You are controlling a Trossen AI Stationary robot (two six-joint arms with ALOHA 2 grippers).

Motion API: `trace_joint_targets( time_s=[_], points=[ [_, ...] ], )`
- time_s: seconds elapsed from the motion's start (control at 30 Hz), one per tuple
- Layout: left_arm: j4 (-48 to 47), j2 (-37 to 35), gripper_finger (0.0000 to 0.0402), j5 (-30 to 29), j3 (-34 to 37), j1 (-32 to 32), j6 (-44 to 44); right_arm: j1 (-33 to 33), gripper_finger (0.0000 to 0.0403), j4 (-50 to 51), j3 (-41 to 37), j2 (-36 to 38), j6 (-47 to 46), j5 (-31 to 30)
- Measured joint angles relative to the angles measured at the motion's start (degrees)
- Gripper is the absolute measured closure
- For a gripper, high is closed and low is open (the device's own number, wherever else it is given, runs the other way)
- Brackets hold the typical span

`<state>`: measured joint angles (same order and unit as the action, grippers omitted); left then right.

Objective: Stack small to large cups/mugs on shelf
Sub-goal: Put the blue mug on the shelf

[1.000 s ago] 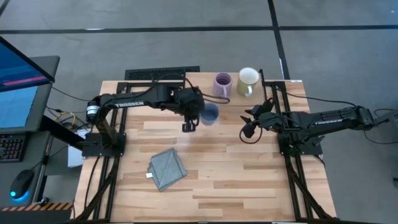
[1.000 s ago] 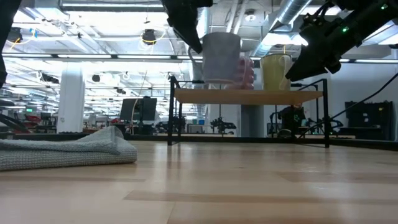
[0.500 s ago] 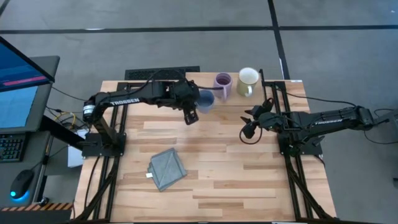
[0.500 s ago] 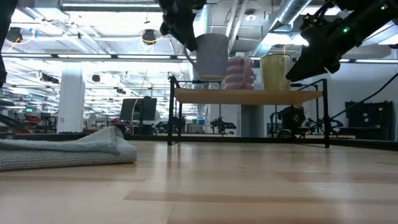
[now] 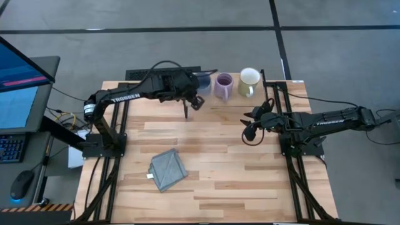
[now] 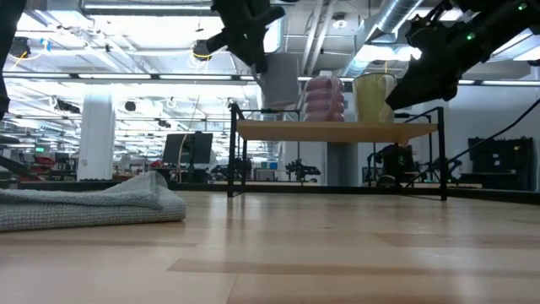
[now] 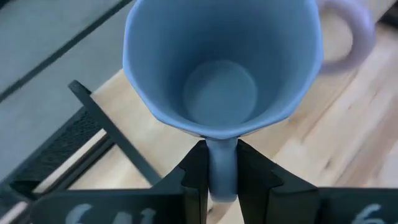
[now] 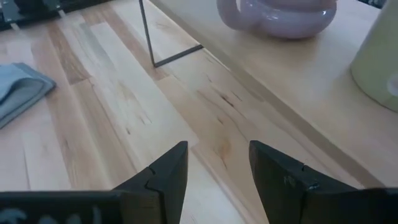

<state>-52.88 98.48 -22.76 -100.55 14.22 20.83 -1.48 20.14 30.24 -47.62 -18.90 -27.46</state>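
My left gripper is shut on the dusty blue mug and holds it in the air over the left end of the shelf. The lavender mug and the cream mug stand on their bases on the shelf board, the lavender one right beside the blue one. In the left wrist view I look down into the blue mug. My right gripper is open and hovers above the table near the shelf's right end, touching nothing. My left gripper pinches the blue mug's handle between its two fingers, which come slanting down from above and the table's near side. The mug is lifted clear of the shelf board, mouth up and slightly tilted.
A grey-blue folded cloth lies on the near-left part of the tabletop. The shelf's thin black legs stand on the table's far part. A monitor and keyboard sit off the table's left edge. Bare planks fill the near right.
My left gripper has carried the blue mug toward the table's far edge, from in front of the shelf to above its left end beside the lavender mug, tipping it slightly on the way. It has stayed shut on the handle.
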Motion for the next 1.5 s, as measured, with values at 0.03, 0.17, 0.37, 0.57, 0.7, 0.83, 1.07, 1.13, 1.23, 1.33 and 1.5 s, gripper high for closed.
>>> trace_joint_targets(
  time_s=[0.03,0.17,0.37,0.57,0.7,0.83,1.07,1.13,1.23,1.33,1.5],
  points=[
    [0.87,0.00,0.0361,0.33,0.00,0.26,0.85,0.00,0.0210,0.05,0.00,0.00,0.02,0.23],
    [3.46,0.04,0.0361,1.53,0.00,0.56,1.51,0.00,0.0210,0.12,0.00,0.00,1.36,0.65],
    [3.33,0.07,0.0361,1.02,0.00,0.60,3.04,0.00,0.0210,0.34,0.00,0.00,2.60,0.65],
    [2.89,0.80,0.0361,0.07,0.02,1.03,5.59,0.00,0.0210,0.42,0.00,0.00,2.94,0.66],
    [2.22,1.62,0.0361,-0.44,0.11,1.55,7.23,0.00,0.0210,0.46,0.00,0.00,2.93,0.68],
    [2.41,2.42,0.0361,-0.62,0.11,1.91,8.14,0.00,0.0210,0.63,0.00,0.00,2.93,0.68],
    [1.94,2.56,0.0361,-3.24,0.10,2.11,12.68,0.00,0.0210,0.79,0.00,0.00,2.93,2.09],
    [1.77,2.54,0.0361,-3.67,0.09,2.14,14.00,0.00,0.0210,0.79,0.00,0.00,2.94,2.12],
    [1.72,2.77,0.0361,-4.46,0.09,2.11,16.51,0.00,0.0210,0.79,0.00,0.00,2.96,2.12],
    [1.04,2.93,0.0361,-4.50,0.11,2.11,19.33,0.00,0.0210,0.77,0.00,0.00,2.97,2.12],
    [1.11,2.93,0.0361,-4.26,0.24,1.89,22.72,0.00,0.0210,0.59,0.00,0.00,3.02,2.12]
  ],
)
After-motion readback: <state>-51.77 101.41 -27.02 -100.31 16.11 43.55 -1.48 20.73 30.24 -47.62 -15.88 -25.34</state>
